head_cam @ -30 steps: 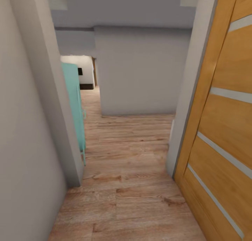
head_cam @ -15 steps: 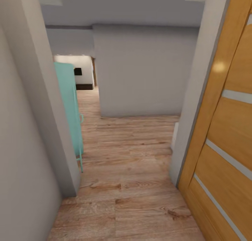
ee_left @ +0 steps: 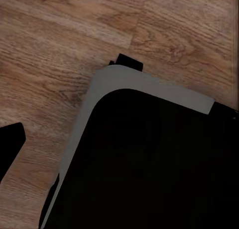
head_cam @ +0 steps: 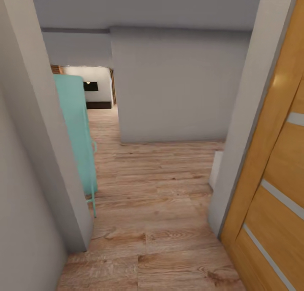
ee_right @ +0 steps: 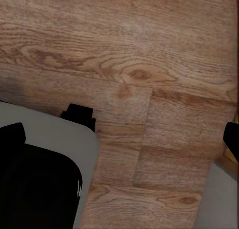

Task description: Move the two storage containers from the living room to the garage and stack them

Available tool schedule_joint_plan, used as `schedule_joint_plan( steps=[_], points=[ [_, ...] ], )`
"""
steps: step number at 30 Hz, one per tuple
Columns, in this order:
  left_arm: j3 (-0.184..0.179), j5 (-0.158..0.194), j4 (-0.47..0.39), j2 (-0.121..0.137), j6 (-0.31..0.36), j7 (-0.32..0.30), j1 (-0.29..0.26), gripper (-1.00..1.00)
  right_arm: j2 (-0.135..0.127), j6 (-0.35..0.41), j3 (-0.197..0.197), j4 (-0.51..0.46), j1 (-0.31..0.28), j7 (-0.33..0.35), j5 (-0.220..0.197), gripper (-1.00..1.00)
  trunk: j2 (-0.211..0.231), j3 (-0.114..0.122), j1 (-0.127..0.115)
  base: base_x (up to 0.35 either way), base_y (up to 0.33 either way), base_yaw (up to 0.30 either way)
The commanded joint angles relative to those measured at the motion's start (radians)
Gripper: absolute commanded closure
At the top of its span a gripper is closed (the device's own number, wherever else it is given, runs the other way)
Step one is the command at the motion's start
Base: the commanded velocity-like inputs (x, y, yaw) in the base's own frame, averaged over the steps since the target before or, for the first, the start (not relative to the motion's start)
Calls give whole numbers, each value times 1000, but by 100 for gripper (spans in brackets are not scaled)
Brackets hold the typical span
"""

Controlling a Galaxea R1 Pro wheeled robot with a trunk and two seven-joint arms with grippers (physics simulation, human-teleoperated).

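The two storage containers are out of view, and so is the garage. Through the far opening on the left I see a slice of the living room (head_cam: 90, 86): a white wall, a black screen and a bit of red brick. My right gripper (ee_right: 122, 139) hangs open over the wood planks, its black fingertips (ee_right: 12, 136) wide apart with nothing between them. My left gripper (ee_left: 119, 134) also hangs low and open, with one black fingertip (ee_left: 10, 144) at the picture's edge and my own dark base (ee_left: 149, 159) behind it.
I stand in a narrow hallway with a light wood plank floor (head_cam: 156, 198). A grey wall corner (head_cam: 50, 156) juts in close on the left, with a teal piece of furniture (head_cam: 78, 134) behind it. An orange wooden door (head_cam: 274, 177) stands open on the right. A grey wall (head_cam: 177, 88) blocks straight ahead.
The whole head view has moved forward along the hallway: the left wall corner, the teal furniture and the wooden door have slid outward and grown larger.
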Motion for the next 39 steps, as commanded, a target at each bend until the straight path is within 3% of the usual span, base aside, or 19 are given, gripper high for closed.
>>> schedule_joint_plan(
  steps=[1,39],
  points=[
    [6,0,-1,0,3,1,0,-100,0,-6,8,3,-1,3,-10,-100,0,-1,1,326,0,0],
    [6,0,-1,0,3,1,0,-100,0,-3,9,3,-1,3,-10,-100,0,-1,1,326,0,0]
  ],
)
